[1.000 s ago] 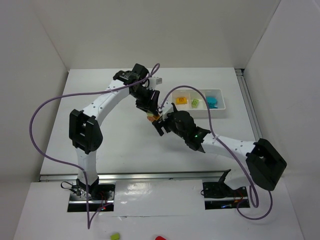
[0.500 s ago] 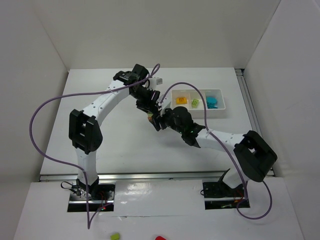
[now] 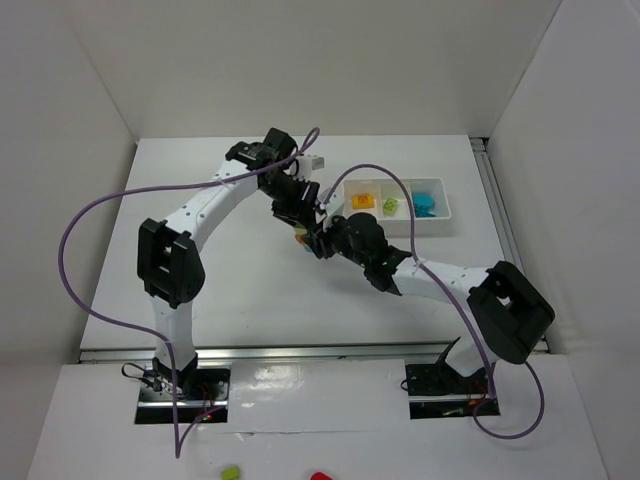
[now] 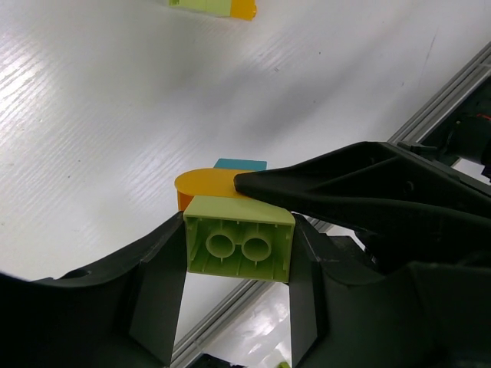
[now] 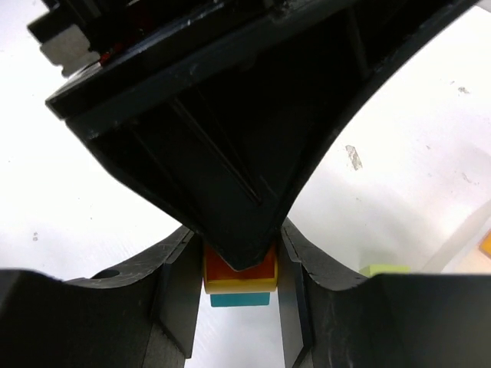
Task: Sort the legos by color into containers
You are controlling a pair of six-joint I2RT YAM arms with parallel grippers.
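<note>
Though together, three legos (image 4: 238,245)

Top view: brick stack (image 3: 300,237) nearly hidden between left gripper (image 3: 298,226) and right gripper (image 3: 313,241), just orange, cyan and lime green specks show. Left wrist: orange brick (image 4: 199,187) and cyan brick (image 4: 239,164) mostly behind lime green brick (image 4: 239,244); lime-and-orange piece (image 4: 215,6) cut by top edge. Right wrist: cyan brick only a sliver.
</note>
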